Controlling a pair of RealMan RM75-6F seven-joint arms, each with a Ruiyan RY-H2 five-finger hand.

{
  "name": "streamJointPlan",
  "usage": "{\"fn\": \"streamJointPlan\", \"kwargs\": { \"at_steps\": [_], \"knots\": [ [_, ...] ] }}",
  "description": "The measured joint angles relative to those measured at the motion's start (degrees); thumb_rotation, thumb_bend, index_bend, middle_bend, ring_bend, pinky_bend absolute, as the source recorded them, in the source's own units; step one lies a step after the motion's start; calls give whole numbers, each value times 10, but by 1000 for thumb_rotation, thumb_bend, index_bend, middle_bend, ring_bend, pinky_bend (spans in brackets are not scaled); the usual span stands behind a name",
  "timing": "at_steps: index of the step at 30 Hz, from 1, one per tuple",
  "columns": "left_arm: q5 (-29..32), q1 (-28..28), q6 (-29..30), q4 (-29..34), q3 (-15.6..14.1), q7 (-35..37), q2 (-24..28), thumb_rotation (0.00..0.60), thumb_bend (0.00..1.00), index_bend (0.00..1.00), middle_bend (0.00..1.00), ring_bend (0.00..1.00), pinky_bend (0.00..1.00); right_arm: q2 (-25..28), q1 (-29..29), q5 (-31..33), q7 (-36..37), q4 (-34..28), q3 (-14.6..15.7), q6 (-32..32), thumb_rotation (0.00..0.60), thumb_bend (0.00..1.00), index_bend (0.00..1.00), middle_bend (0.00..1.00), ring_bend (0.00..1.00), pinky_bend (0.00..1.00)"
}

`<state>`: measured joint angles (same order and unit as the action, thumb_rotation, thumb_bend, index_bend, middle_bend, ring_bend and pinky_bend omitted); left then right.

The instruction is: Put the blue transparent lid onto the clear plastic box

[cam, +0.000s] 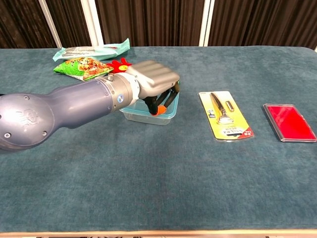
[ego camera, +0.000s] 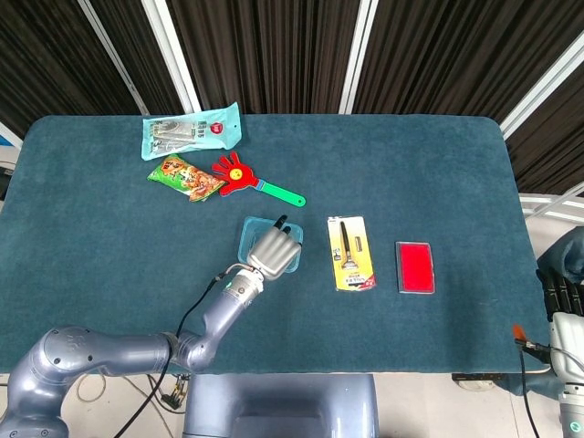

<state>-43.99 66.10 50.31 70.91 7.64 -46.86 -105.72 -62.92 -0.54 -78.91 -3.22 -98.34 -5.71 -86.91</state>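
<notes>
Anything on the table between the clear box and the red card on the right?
Yes: the yellow razor pack lies between the clear box and the red card, touching neither. The head view shows it best.
</notes>
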Motion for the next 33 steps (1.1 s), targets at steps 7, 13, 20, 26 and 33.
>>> {"fn": "streamJointPlan", "kwargs": {
  "at_steps": [7,13,20,26,33],
  "knots": [
    [-36,-8,49,50,31,26,30,600,532,503,447,248,116,-1,0,-3,-2,1,1,-1,600,336,0,14,0,0],
    [-65,-35,133,152,54,28,102,600,461,274,271,172,114,-3,1,-5,-8,2,0,-3,600,336,0,14,0,0],
    [-70,-130,245,290,36,17,225,600,353,198,137,67,70,-2,2,-13,-17,7,2,-4,600,336,0,14,0,0],
    [-87,-246,297,348,-19,87,312,600,320,157,80,11,39,1,4,-22,-29,10,5,-5,600,336,0,14,0,0],
    [-194,-385,367,340,-105,264,358,600,316,164,81,10,40,1,10,-28,-50,18,4,-4,600,337,0,14,0,0]
  ]
}}
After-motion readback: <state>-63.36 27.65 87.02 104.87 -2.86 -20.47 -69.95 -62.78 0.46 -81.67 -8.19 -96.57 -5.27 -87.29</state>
